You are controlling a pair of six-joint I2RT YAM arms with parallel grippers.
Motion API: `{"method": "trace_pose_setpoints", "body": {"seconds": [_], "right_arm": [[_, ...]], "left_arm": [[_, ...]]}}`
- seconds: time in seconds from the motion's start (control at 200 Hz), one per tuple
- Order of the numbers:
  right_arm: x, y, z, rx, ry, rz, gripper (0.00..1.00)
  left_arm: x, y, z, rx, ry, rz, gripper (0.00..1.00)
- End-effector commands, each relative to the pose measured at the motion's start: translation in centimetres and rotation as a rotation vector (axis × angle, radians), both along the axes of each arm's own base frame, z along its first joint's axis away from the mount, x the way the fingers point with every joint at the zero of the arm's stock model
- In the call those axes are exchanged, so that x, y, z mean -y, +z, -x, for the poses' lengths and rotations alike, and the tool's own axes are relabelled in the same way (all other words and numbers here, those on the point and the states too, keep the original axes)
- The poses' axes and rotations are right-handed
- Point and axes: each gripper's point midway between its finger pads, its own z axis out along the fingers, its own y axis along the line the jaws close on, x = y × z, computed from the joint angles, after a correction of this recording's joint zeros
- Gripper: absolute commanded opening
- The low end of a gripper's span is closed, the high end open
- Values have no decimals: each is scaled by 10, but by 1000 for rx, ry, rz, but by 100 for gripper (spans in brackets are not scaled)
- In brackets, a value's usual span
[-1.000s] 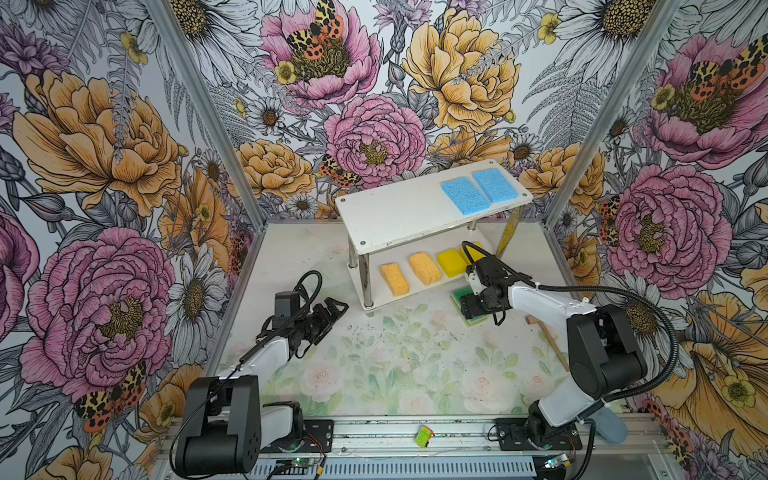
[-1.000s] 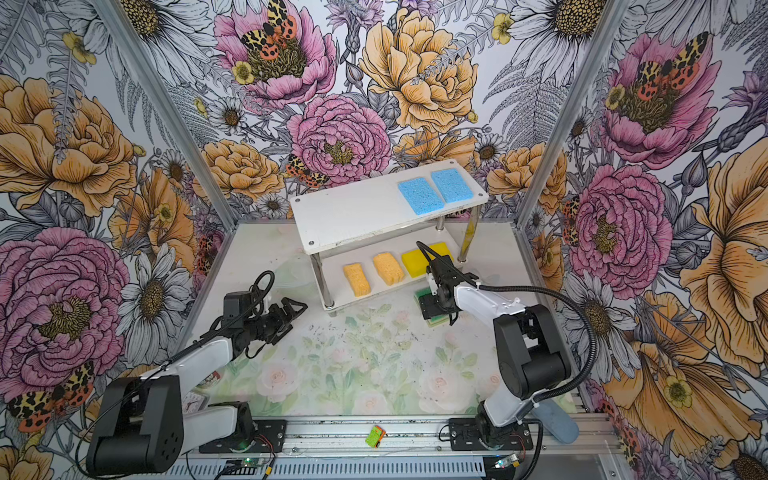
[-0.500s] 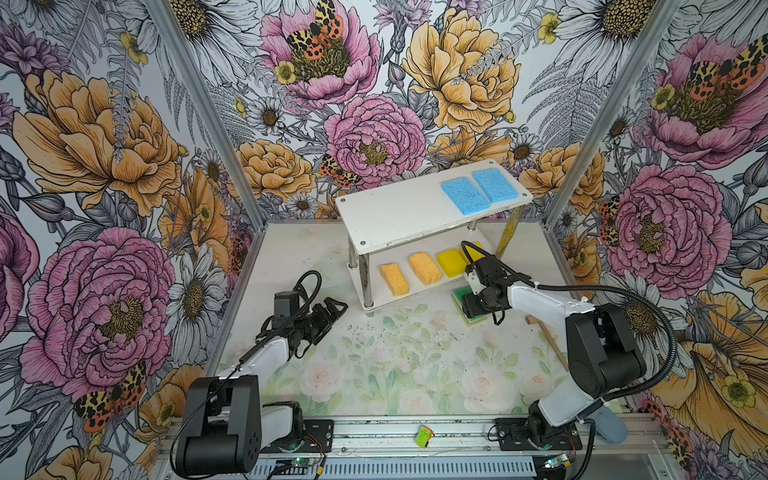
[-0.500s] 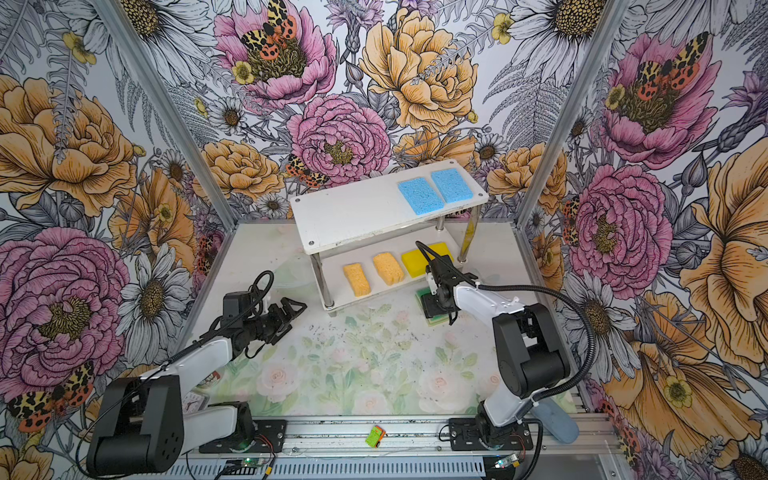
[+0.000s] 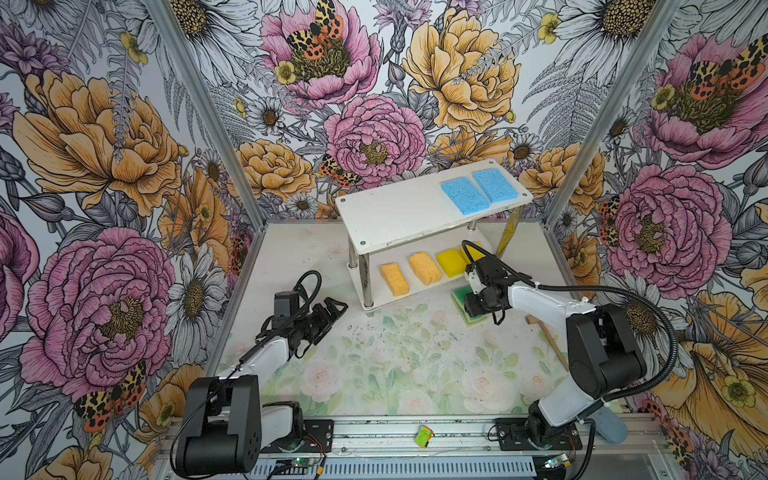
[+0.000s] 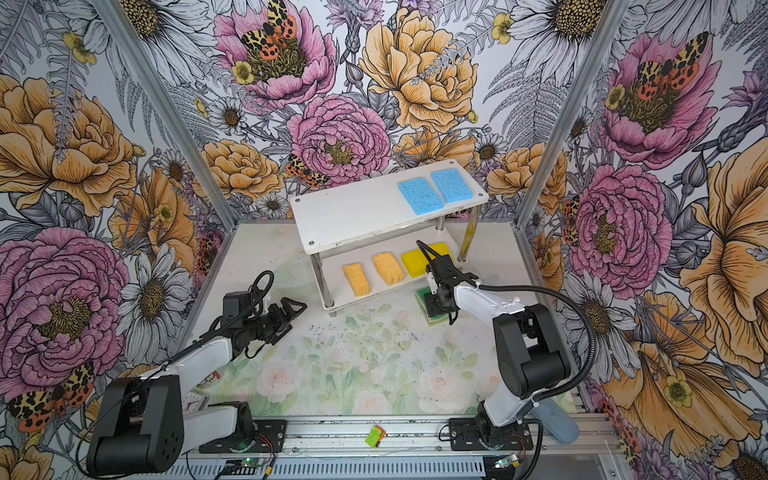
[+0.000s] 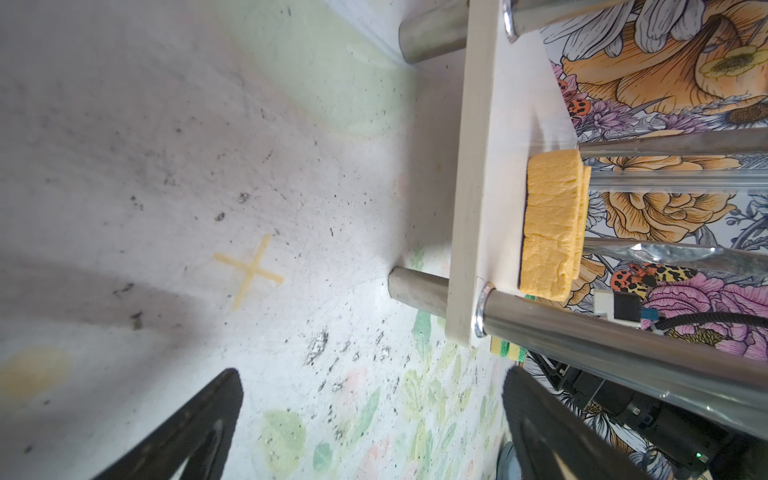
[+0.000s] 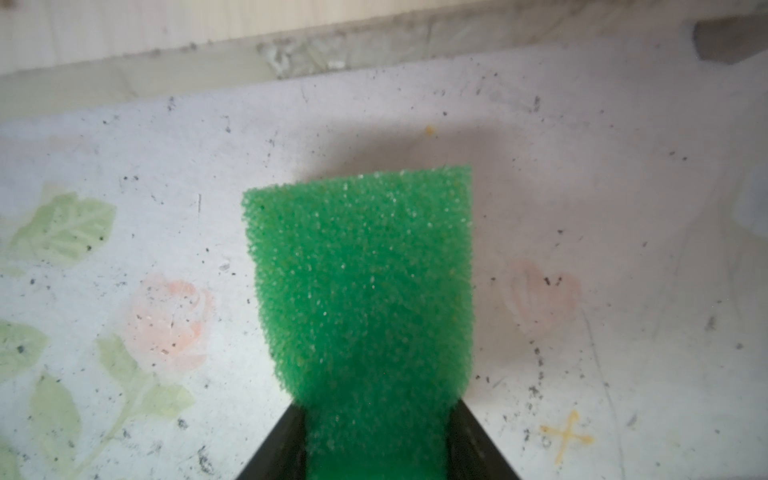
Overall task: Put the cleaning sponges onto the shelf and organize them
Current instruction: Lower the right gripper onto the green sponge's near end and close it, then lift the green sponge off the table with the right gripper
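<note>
Right wrist view: the green-topped sponge (image 8: pixel 361 270) fills the middle, and the right claw (image 8: pixel 376 411) has it pinched. Its black fingers (image 8: pixel 282 449) press in from both sides, so the foam narrows between them. I can't tell whether the sponge is off the table or resting on it.

In both top views that claw sits low over the sponge (image 5: pixel 459 296), just in front of the right end of the shelf (image 5: pixel 399 212), beside its lower board. Two light blue sponges (image 5: pixel 465 195) (image 5: pixel 494 185) lie side by side at the right end of the top board. On the lower board, from the left, are two orange-yellow sponges (image 5: pixel 394 279) (image 5: pixel 424 269) and a bright yellow sponge (image 5: pixel 452 262). A second yellow one (image 5: pixel 469 250) is half hidden behind the arm's cable.

The left claw (image 5: pixel 334 309) is spread wide and empty, above the table left of the shelf and well apart from every sponge. A wooden mallet (image 5: pixel 546 338) lies near the right arm.
</note>
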Motion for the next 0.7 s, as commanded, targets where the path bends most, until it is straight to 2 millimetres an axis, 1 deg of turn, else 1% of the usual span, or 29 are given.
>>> {"method": "trace_pose_setpoints", "body": {"seconds": [0.0, 0.34, 0.515, 0.695], "right_arm": [[-4, 5, 4, 9, 0, -36, 48], [-7, 21, 7, 40, -4, -74, 42], [-11, 27, 14, 16, -21, -111, 39], [-14, 40, 21, 17, -23, -143, 38]], "left_arm": [[-3, -1, 2, 18, -8, -11, 99], [-3, 0, 1, 19, -7, -8, 99], [-2, 1, 1, 21, -6, -6, 99], [-2, 3, -1, 27, -9, -5, 99]]}}
